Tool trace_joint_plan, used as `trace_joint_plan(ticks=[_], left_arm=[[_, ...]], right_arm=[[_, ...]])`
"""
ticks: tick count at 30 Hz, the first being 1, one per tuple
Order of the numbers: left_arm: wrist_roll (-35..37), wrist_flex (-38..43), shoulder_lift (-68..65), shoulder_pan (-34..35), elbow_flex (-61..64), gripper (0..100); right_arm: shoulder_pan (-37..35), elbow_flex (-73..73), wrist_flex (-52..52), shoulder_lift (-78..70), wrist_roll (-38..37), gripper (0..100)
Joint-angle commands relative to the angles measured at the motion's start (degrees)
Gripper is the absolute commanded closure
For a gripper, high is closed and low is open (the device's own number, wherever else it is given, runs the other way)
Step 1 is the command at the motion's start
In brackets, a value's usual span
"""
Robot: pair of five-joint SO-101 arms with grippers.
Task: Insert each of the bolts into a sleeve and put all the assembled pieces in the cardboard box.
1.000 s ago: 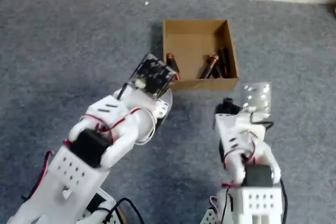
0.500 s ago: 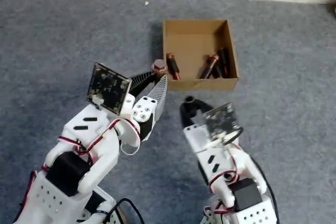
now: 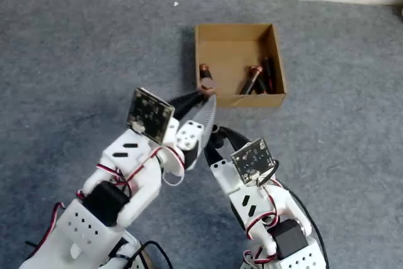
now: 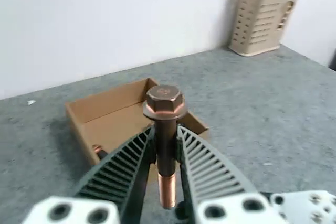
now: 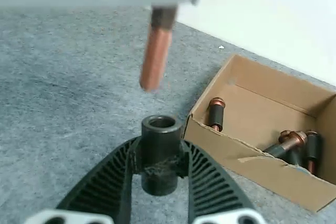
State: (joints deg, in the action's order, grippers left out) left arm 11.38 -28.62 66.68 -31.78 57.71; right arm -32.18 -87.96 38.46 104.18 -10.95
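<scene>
You're clamping the right gripper [image 5: 159, 153] on the upright sleeve [image 5: 161, 129], pinching the bolt [image 4: 166, 150] head-up in the left gripper [image 4: 165, 132], tip hanging just above that sleeve, with the cardboard box [image 5: 247, 169] sitting beyond, holding assembled pieces [image 5: 215, 113].

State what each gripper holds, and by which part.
The left gripper clamps a bolt by its shank, below the head. The right gripper clamps a sleeve around its middle.
</scene>
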Motion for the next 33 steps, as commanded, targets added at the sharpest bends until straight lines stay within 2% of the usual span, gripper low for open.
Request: trace_joint_plan(ticks=[1,8,12,17,25,33], left_arm=[[0.9,3.0,0.9,-3.2,0.3,99],[7.0,2.6,0.7,-2.8,0.7,99],[7.0,2.9,0.9,-2.9,2.2,99],[7.1,2.9,0.7,-2.9,3.3,99],[7.2,3.1,0.9,-2.7,4.3,99],[7.0,7.0,0.9,-3.1,6.5,99]], right_arm=[[-0.7,0.6,-2.2,1.0,-0.4,99.3],[-0.5,0.7,-1.9,1.0,-0.4,99.3],[-0.4,0.7,-1.9,1.0,-0.3,99.3],[-0.4,1.2,-2.0,1.1,5.0,99.3],[-0.4,1.2,-2.1,1.1,4.8,99.3],[-0.5,1.2,-2.1,1.1,4.8,99.3]])
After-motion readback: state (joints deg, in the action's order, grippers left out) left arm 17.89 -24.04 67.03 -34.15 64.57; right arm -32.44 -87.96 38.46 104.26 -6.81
